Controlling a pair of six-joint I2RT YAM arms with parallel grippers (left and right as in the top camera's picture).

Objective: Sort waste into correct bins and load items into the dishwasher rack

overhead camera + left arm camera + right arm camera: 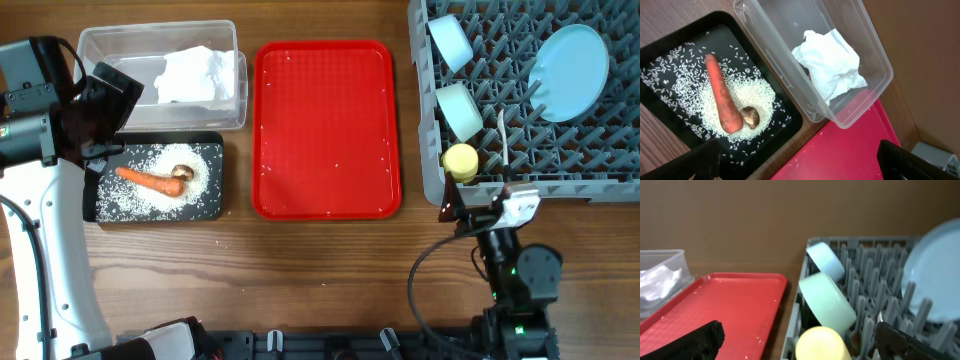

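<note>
The clear tub point(100, 40) holds the crumpled white napkin point(197, 76), also in the left wrist view point(832, 65). The black tray point(210, 205) holds the carrot point(150, 181), rice point(195, 160) and brown lump point(183, 173). The grey rack point(600, 150) holds the light-blue plate point(570, 58), light-blue bowl point(450, 40), pale-green bowl point(461, 108), yellow cup point(460, 160) and white spoon point(503, 135). My left gripper point(800, 165) is open and empty above the tray's corner. My right gripper point(800, 342) is open and empty, just short of the cup point(822, 344).
The flat red serving tray point(325, 130) lies between the bins and the rack, with a few stray rice grains on it. Bare wooden table runs along the front edge.
</note>
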